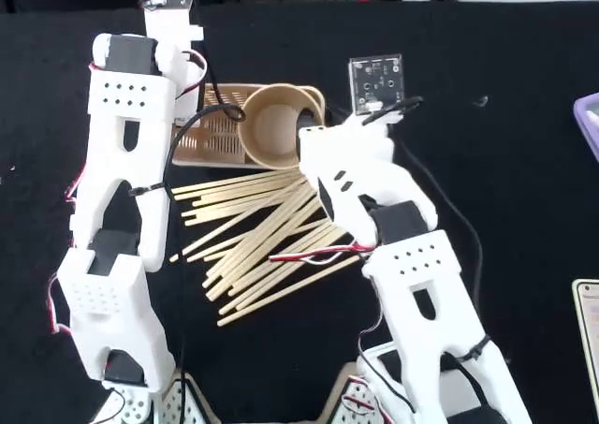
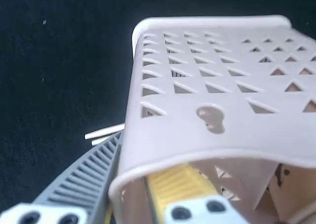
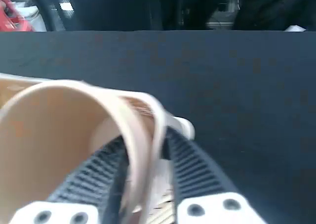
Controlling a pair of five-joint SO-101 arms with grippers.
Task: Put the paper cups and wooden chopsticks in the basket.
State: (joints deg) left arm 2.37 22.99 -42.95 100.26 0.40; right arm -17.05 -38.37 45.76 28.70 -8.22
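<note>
At the basket [image 1: 208, 136] mouth, the right gripper [image 3: 148, 140] clamps the cup [image 1: 276, 124] rim; the cup appears undelivered. Gripping the basket wall: the left gripper [image 2: 140, 169]. Beside the basket, the chopsticks [image 1: 262, 241] lie loose, outstanding.

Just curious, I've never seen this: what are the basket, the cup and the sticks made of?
The basket looks like moulded beige plastic, matte, with regular triangular holes. The cup seems thin brown paper with a rolled rim. The sticks look like pale unfinished wood, perhaps bamboo.
</note>
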